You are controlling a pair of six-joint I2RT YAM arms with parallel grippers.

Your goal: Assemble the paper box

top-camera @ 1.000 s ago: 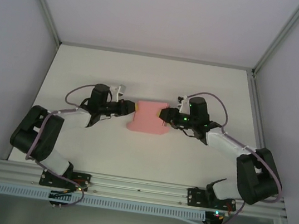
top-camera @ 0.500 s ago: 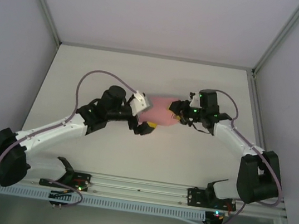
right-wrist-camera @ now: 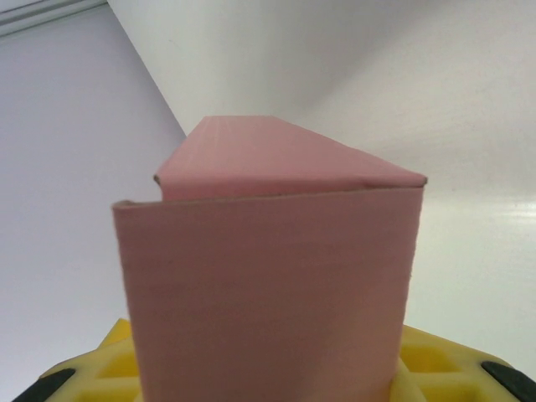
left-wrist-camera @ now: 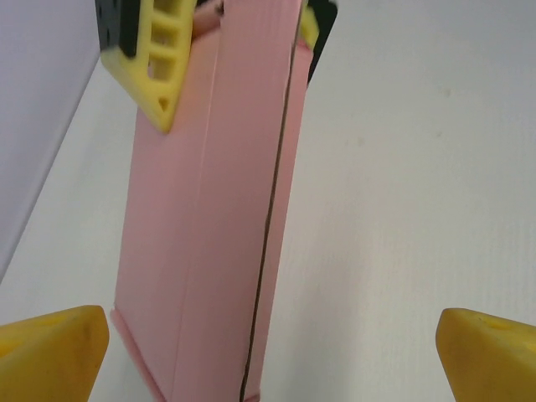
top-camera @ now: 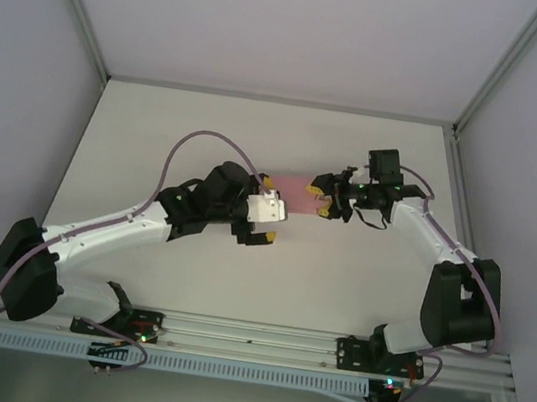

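Over the white table, the right gripper clamps one end of a folded pink paper box. The left gripper gapes wide around the other end.

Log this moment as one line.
paper box: folded, between grippers | right gripper: shut on one end | left gripper: open around other end

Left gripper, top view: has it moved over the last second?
Yes. The left gripper has shifted right, away from the left frame post, and its open jaws now straddle the paper box.
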